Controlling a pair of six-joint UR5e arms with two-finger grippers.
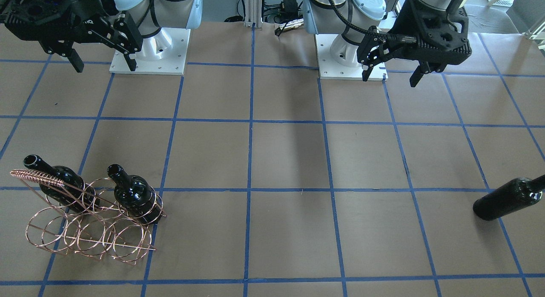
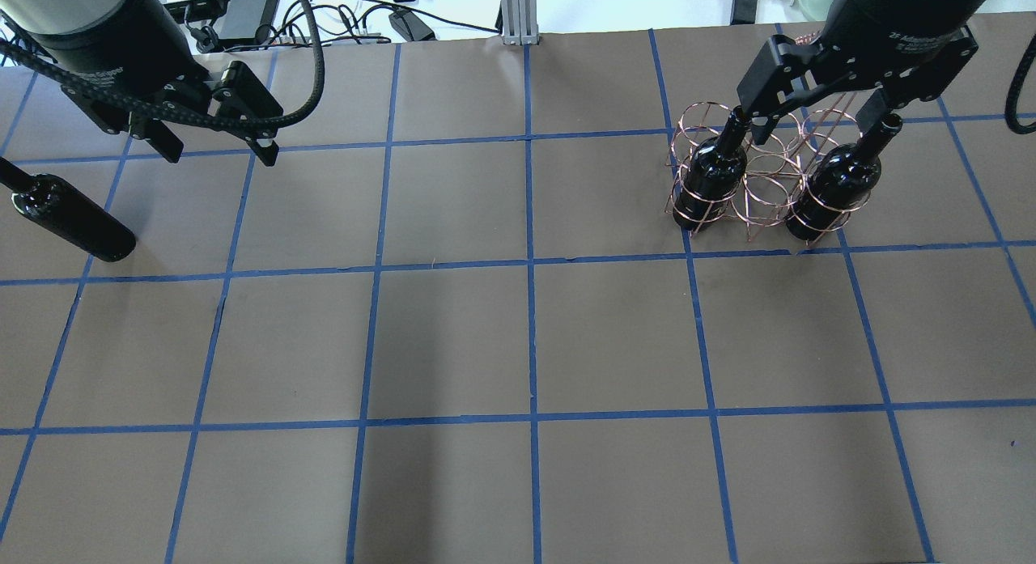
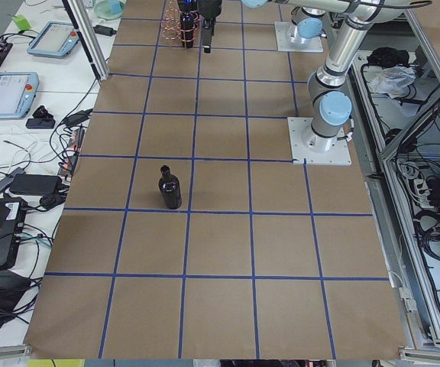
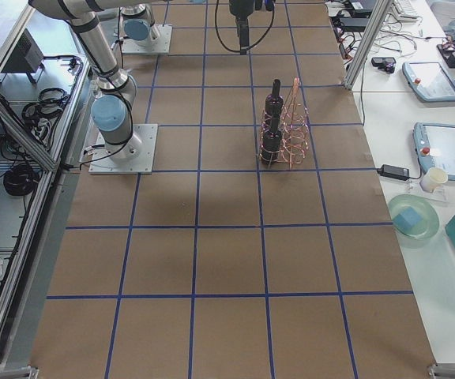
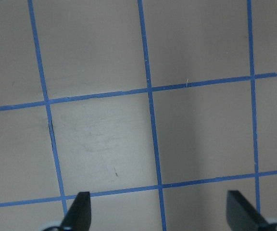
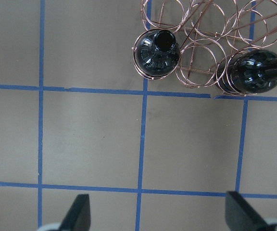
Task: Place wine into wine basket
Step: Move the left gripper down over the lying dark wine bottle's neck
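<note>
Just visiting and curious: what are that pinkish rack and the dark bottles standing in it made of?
The wine basket looks like thin metal wire, copper or rose-gold finish, glinting; solid or plated cannot be told. The bottles look like glossy near-black glass: sharp highlights on smooth curved surfaces.

**Lighting and image quality.** Light is bright, even and diffuse, falling from above. The brown bench [image 2: 453, 337] carries only broad, soft-edged shadows: one dim band at mid-bench in the front-facing view, and fainter patches low in the overhead view. Small white highlights sit on the glossy glass of a racked bottle [image 6: 154, 60], and the wire of the wine basket [image 6: 208, 45] glints. Both wrist views hold the bench sharp, but the fingertips [image 5: 78, 214] of the left pincer [image 5: 158, 211] and of the right pincer [image 6: 157, 211] are blurred. The left wrist view looks paler, slightly washed out.
</note>
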